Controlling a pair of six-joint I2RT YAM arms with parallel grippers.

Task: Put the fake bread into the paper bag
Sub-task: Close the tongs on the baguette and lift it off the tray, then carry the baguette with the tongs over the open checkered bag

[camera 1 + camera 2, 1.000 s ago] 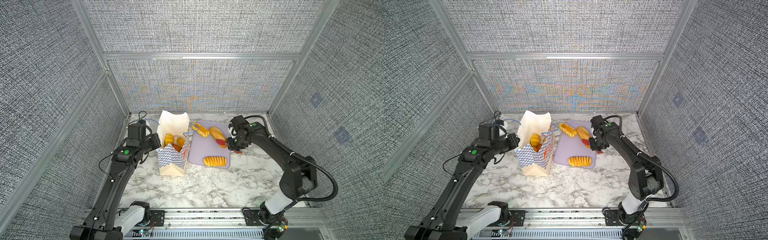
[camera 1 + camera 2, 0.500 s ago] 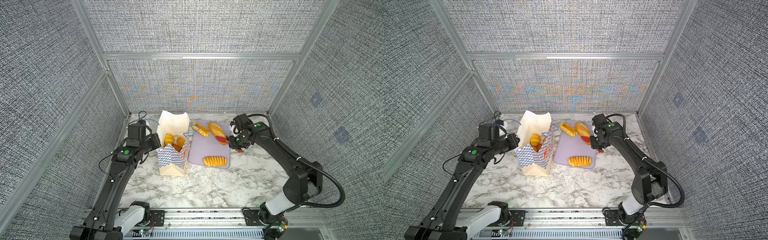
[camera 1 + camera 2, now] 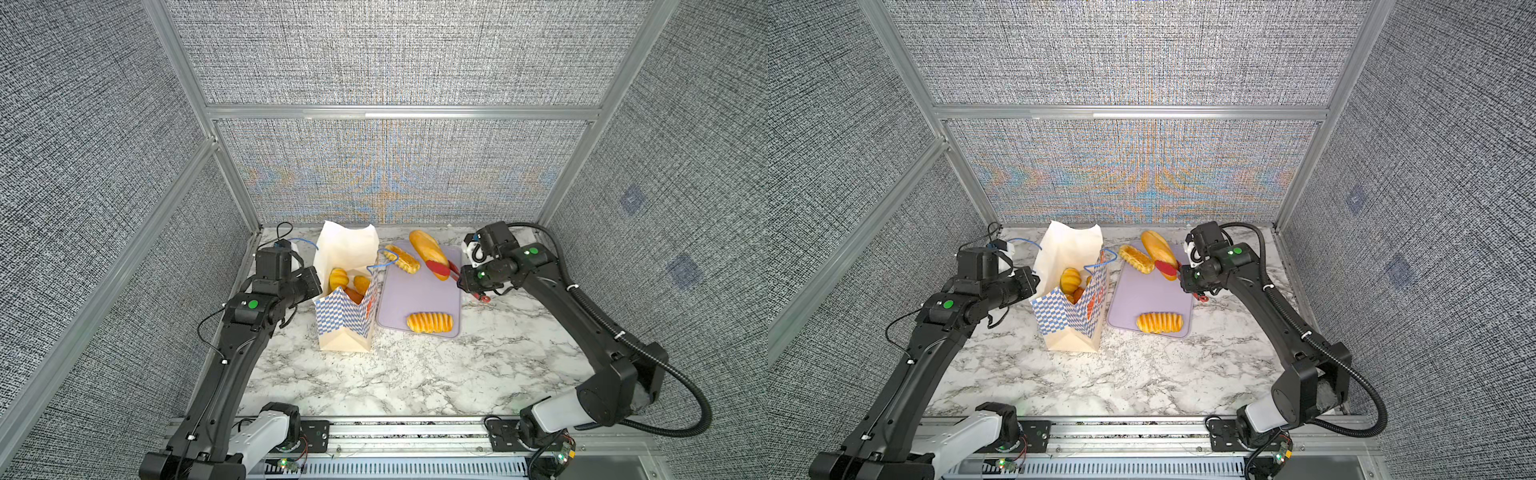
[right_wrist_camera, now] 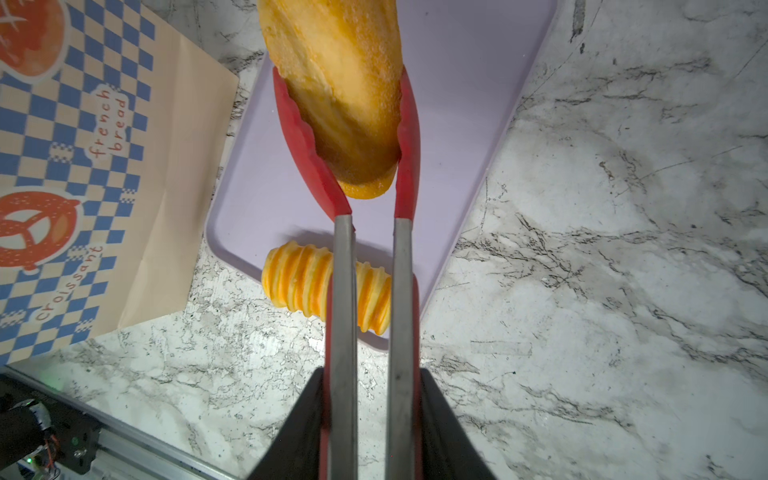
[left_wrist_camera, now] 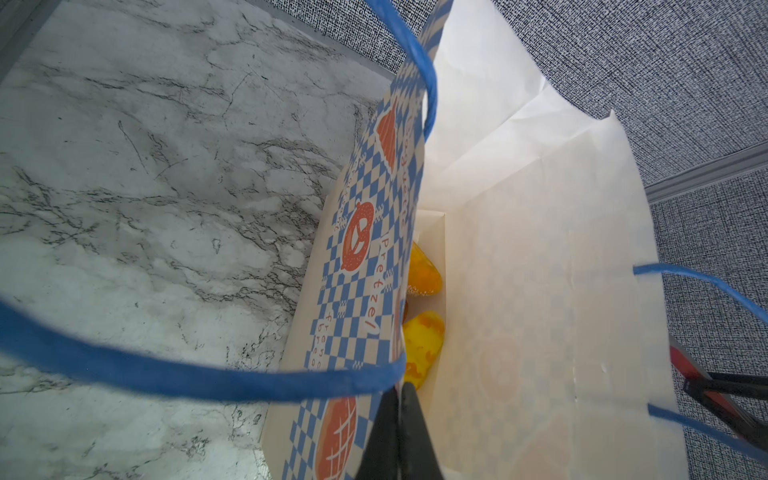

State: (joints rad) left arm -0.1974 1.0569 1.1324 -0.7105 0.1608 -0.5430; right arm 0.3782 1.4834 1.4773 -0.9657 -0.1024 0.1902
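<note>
The paper bag stands open left of the tray, with several fake bread pieces inside. My left gripper is shut on the bag's near wall at the rim. My right gripper holds the red tongs. The tongs' tips pinch one end of the long loaf above the tray. A ribbed roll and a twist lie on the tray.
The lavender tray lies on the marble tabletop between the bag and the right arm. The bag's blue cord handles loop near the left gripper. Cage walls close in the back and sides.
The right gripper with the tongs has drawn up and back, and the long loaf has lifted with it toward the tray's far end. The left gripper and bag have not moved.
</note>
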